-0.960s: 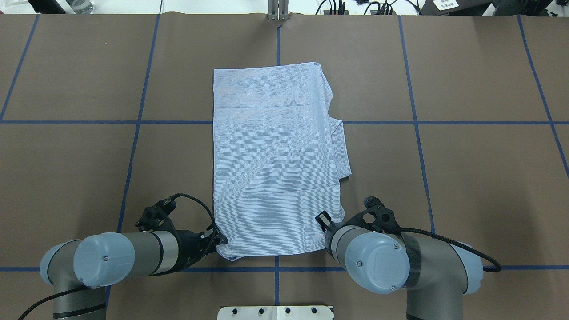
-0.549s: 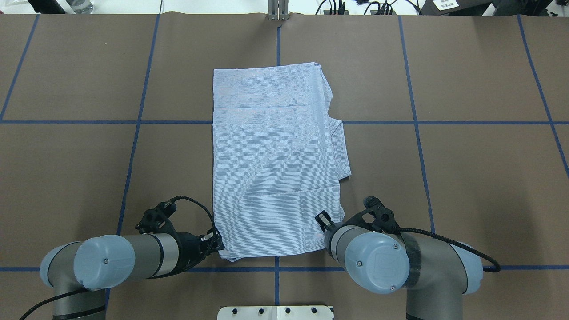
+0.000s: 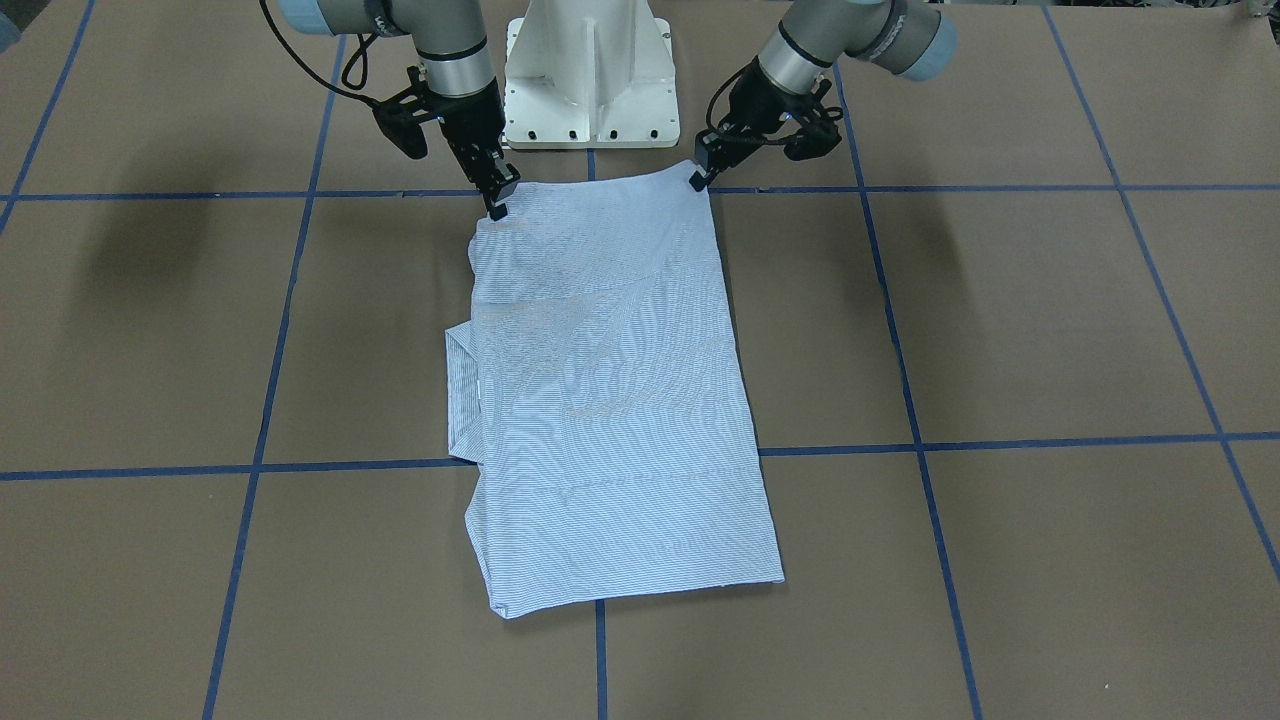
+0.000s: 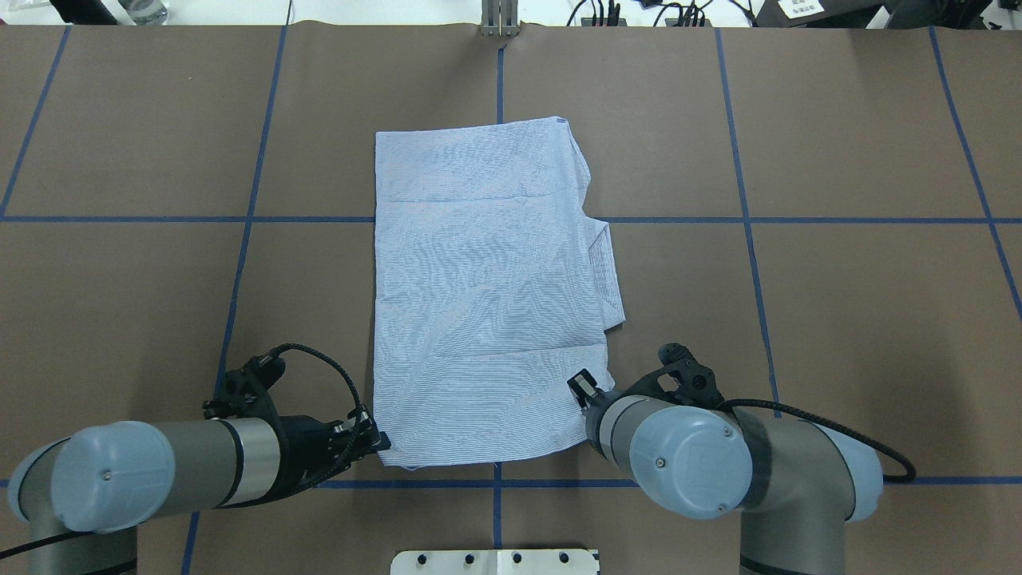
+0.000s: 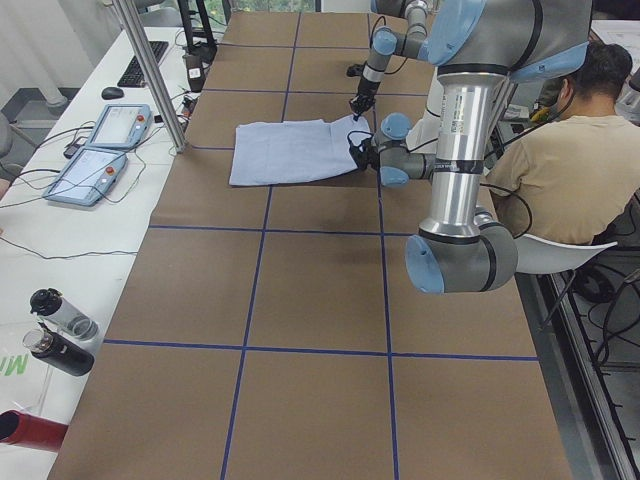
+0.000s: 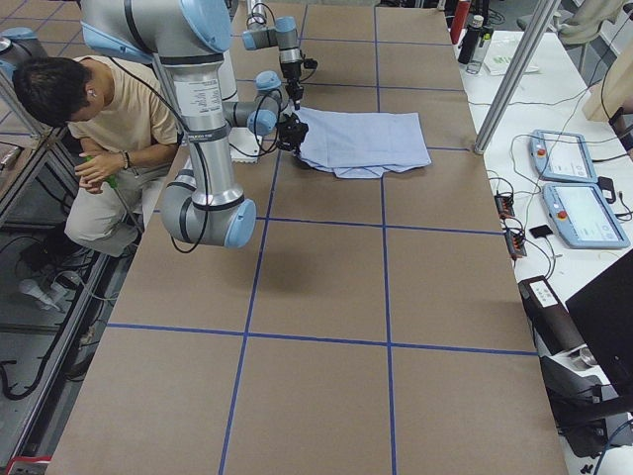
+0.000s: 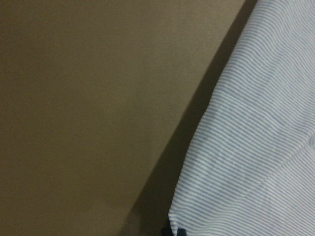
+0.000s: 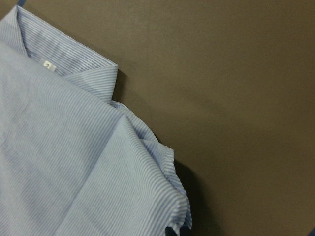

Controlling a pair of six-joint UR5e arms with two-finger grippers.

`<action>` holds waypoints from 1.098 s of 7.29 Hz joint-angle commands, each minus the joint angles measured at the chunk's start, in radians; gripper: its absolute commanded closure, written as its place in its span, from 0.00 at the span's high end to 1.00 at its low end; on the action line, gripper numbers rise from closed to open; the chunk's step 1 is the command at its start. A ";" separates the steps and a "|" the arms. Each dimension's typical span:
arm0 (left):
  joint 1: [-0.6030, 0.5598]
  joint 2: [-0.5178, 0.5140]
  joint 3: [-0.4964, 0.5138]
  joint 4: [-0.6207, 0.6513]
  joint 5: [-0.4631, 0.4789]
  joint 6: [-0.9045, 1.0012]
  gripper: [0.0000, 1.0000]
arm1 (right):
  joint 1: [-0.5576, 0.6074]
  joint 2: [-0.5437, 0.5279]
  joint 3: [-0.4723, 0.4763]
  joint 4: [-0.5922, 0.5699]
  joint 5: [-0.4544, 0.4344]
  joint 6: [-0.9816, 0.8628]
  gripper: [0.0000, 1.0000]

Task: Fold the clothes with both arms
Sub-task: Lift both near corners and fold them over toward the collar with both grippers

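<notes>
Pinching the shirt (image 4: pixel 487 287) at its robot-side corners, left gripper (image 3: pixel 697 181) and right gripper (image 3: pixel 498 207) have jaws closed on it; sides look tucked, end-to-end fold remains.

A brown bench (image 4: pixel 838 319) gridded with blue tape (image 4: pixel 798 220) stands beside a white desk (image 5: pixel 60 240) carrying two tablets (image 5: pixel 118 125), a keyboard (image 5: pixel 145 62) and bottles (image 5: pixel 62 312). A man (image 5: pixel 560 180) sits nearby.

Bright, even overhead light fills the exterior views; two soft, blurred shadows lie on the brown worktop (image 3: pixel 1000 320). Moiré ripples over the striped shirt (image 4: pixel 487 279). Both wrist views are dim, dark shadow edging the cloth.
</notes>
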 commanded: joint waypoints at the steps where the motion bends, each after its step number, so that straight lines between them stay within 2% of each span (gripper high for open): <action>1: -0.079 -0.014 -0.064 0.002 -0.032 -0.010 0.00 | 0.130 0.006 0.048 -0.002 0.156 -0.008 0.00; 2: -0.167 -0.052 -0.063 0.037 -0.101 -0.010 0.00 | 0.196 0.012 0.045 0.000 0.217 -0.022 0.00; 3: -0.268 -0.139 -0.052 0.134 -0.187 -0.001 0.00 | 0.255 0.026 0.039 0.001 0.266 -0.062 0.00; 4: -0.335 -0.225 -0.014 0.220 -0.224 0.008 0.00 | 0.310 0.079 -0.008 -0.002 0.282 -0.085 0.00; 5: -0.388 -0.284 0.064 0.233 -0.227 0.055 0.00 | 0.379 0.130 -0.083 0.003 0.319 -0.110 0.00; 6: -0.444 -0.298 0.121 0.226 -0.229 0.104 0.00 | 0.455 0.186 -0.157 0.004 0.393 -0.183 0.00; 8: -0.518 -0.405 0.294 0.220 -0.229 0.163 0.00 | 0.537 0.350 -0.379 0.006 0.451 -0.232 0.00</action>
